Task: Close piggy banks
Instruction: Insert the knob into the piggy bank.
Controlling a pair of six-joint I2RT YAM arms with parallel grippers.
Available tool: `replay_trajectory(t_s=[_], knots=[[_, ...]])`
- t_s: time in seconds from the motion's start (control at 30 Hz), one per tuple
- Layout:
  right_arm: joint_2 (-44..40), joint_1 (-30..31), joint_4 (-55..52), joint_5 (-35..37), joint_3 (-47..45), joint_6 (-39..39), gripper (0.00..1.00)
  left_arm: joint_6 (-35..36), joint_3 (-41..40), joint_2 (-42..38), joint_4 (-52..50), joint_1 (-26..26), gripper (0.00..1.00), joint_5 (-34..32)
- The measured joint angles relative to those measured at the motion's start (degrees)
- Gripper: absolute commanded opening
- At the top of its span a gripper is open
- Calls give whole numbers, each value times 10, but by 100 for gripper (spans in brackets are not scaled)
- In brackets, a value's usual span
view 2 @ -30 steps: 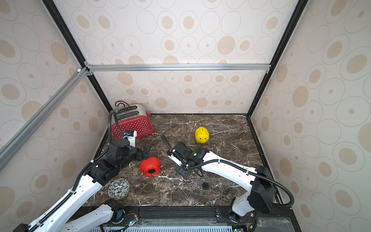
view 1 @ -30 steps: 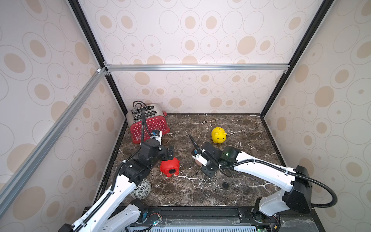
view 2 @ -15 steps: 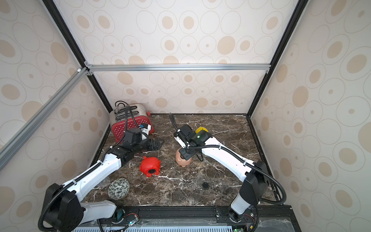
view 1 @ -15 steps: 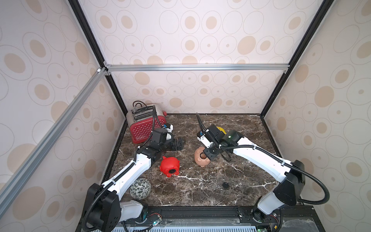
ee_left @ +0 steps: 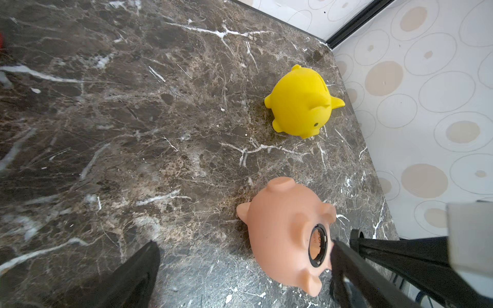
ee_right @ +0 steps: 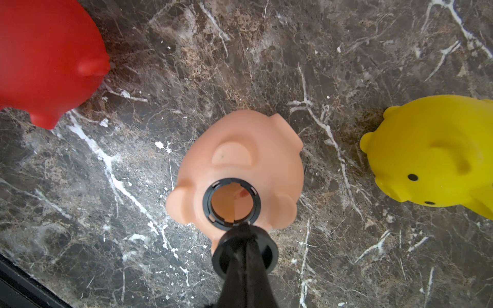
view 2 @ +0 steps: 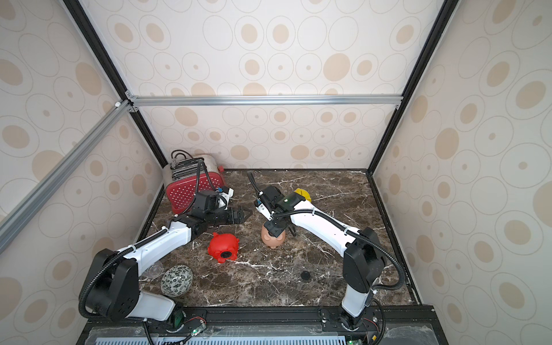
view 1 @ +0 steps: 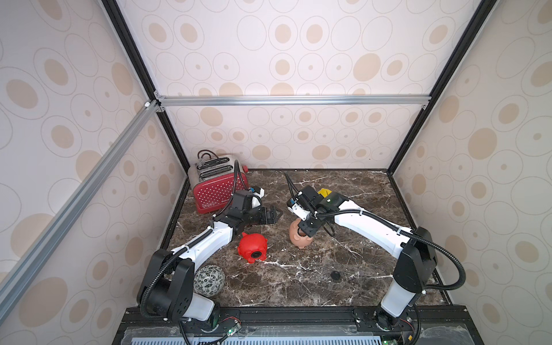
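On the table (view 1: 298, 286), the peach pig (view 1: 298, 239) lies belly upward, hole open, red pig (view 1: 252, 246) at its 9 o'clock, yellow pig (view 1: 324, 192) at 1 o'clock: seemingly 1 of 3 closed. The right gripper (ee_right: 244, 234) clenches a black plug (ee_right: 220, 260) at that hole's rim; the left gripper (view 1: 276, 216) hangs spread, empty. A loose plug (view 1: 335, 274) lies at 5 o'clock.

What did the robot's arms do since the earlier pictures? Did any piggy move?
Both arms reached farther back. The open left gripper moved from beside the red pig toward the peach pig. The right gripper, shut on a black plug, swung back, uncovering the peach pig, and now hangs at its belly hole. The red pig, yellow pig, toaster, ball and small black disc stayed put.
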Motion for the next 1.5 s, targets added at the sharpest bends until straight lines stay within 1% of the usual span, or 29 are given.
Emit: replay_trajectory(t_s=[0.1,0.27,0.57,0.73,0.97,1.2,1.5], knots=[[10,0,-1,12,13,14,0,0,0,8,1,0,99,2],[22,1,-24,22,42,73,0,-1,-2,10,0,0,99,1],[21,5,-42,14,25,216,0,0,-6,9,-5,0,99,-3],[21,9,-44,14,17,267,0,0,-7,3,-6,0,99,-8],[35,23,-43,16,17,277,0,0,-18,-3,-6,0,99,-13],[70,31,-45,30,29,251,0,0,-19,11,-5,0,99,-10],[78,32,-48,56,63,216,0,0,-19,19,-5,0,99,-9]])
